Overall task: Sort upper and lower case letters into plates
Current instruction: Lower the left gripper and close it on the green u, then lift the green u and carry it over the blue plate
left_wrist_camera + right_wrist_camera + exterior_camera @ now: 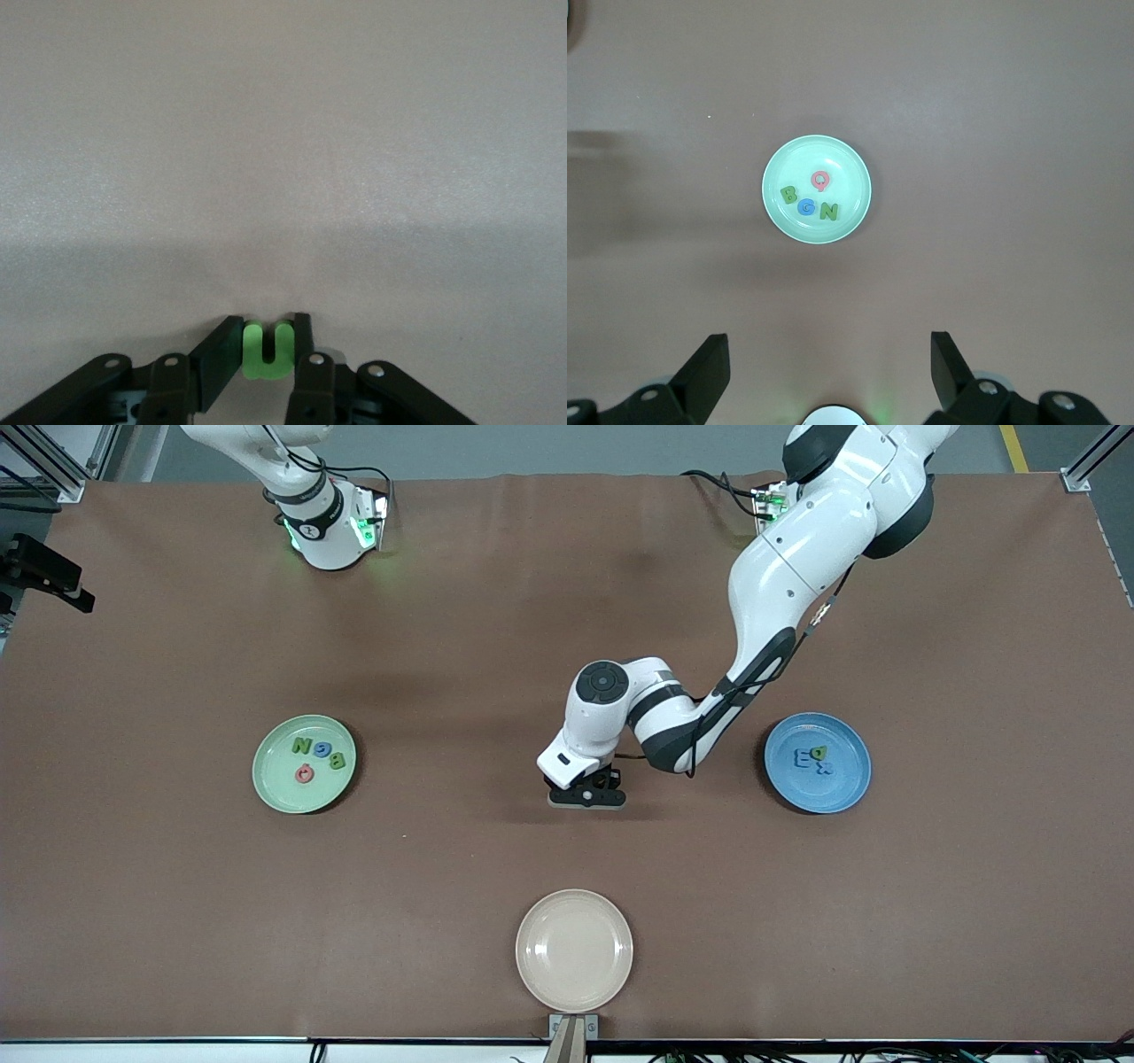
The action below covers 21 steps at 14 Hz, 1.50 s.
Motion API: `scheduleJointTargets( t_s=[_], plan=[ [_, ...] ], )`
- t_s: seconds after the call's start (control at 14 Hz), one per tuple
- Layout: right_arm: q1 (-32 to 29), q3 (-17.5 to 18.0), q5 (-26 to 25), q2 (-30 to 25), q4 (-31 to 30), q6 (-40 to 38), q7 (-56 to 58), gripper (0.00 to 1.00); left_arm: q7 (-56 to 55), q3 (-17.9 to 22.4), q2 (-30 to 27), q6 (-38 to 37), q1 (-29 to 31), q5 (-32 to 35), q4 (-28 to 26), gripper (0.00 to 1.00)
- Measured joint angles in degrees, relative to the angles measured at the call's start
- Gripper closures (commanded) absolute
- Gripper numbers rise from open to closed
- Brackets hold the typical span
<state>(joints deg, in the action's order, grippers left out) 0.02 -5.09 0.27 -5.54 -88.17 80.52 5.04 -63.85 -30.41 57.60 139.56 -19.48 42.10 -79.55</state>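
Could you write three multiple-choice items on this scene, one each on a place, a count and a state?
1. Where is the left gripper?
A. over the blue plate
B. down at the table between the pale green plate and the blue plate
C. over the cream plate

2. How many letters lie in the pale green plate?
A. two
B. six
C. four

3. What is the state of the left gripper?
A. shut on the green u
B. open and empty
C. shut on a pink Q

Answers: 1 B, the front view shows it low between the two plates. 2 C, the right wrist view shows four pieces. 3 A, its fingers press the u's sides.
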Motion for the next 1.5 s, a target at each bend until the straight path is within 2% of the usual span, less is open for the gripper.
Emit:
scheduleJointTargets(
  t_s=[0.43, 0.93, 1.21, 1.5],
  plan=[
    [0.0, 0.01, 0.0, 0.0, 0.0, -0.03, 0.0, 0.0, 0.0, 0.15, -0.04, -0.23, 0.11, 0.0, 0.25, 0.9],
    [0.01, 0.03, 0.0, 0.0, -0.01, -0.31, 0.0, 0.0, 0.0, -1.53, -2.33, -7.53, 1.64, -0.73, 0.64, 0.92],
    [0.01, 0.05, 0.0, 0.0, -0.01, -0.32, 0.0, 0.0, 2.68, -6.56, -3.7, -10.76, 7.61, -0.76, -1.56, 0.92],
    [0.02, 0.08, 0.0, 0.0, -0.02, -0.34, 0.0, 0.0, 7.48, -15.94, -7.49, -12.18, 21.66, -0.76, -11.14, 0.91]
  ],
)
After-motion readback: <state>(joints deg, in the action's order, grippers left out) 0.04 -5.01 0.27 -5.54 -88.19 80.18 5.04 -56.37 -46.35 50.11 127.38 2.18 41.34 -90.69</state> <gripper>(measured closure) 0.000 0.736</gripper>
